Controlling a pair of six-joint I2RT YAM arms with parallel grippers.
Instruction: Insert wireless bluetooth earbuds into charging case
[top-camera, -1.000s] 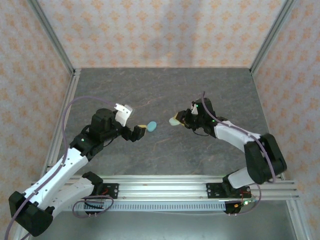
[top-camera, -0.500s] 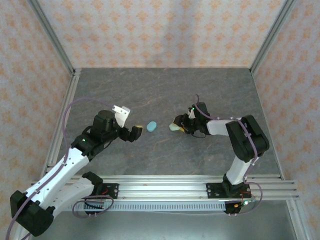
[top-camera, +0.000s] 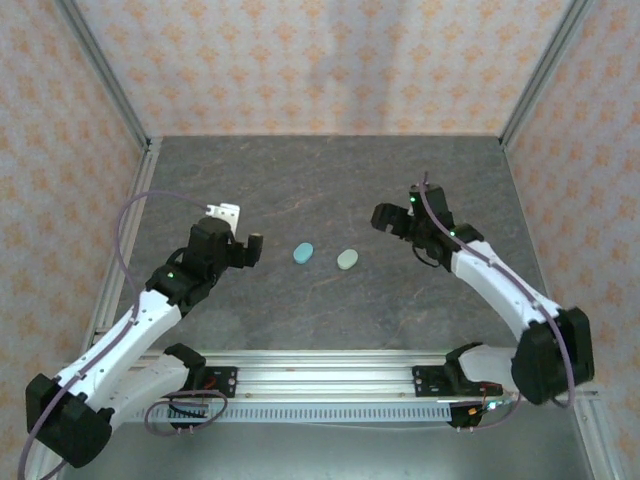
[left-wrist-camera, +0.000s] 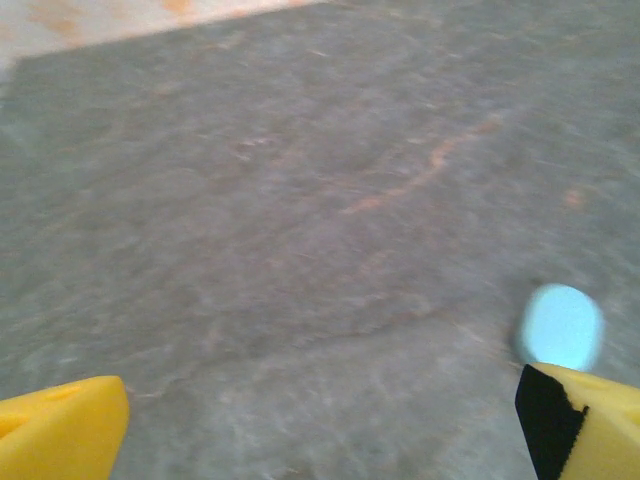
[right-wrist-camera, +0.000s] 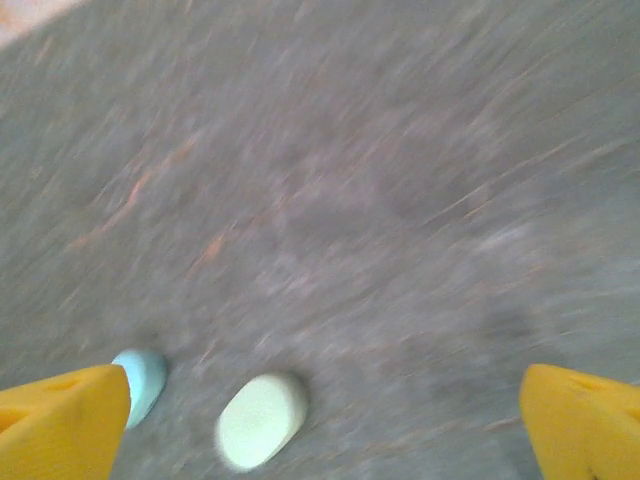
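Two arms were counted, one to each side of the mint case (top-camera: 347, 259), which is taken here as the landmark. The left gripper (top-camera: 251, 250) was held well to the left of the mint case, its jaws spread wide with nothing between them. The right gripper (top-camera: 384, 219) was held near the mint case, to its right and a little farther back, its jaws likewise spread wide and empty. No case was touched by either gripper. The spread jaws were judged to be the result of letting go, as both arms were being drawn back from the cases.

Two cases were counted: the mint case and a blue case (top-camera: 303, 253), which was laid just to the left of the mint case, close to it but apart. Both were laid flat on the table (top-camera: 330, 180) and appeared shut, so whether the earbuds were inside could not be told. The pair was judged to have been placed between the two grippers so that each could be reached, the blue case by the left arm and the mint case by the right. Behind the mint case, the grey table was seen to run on to the patterned wall.
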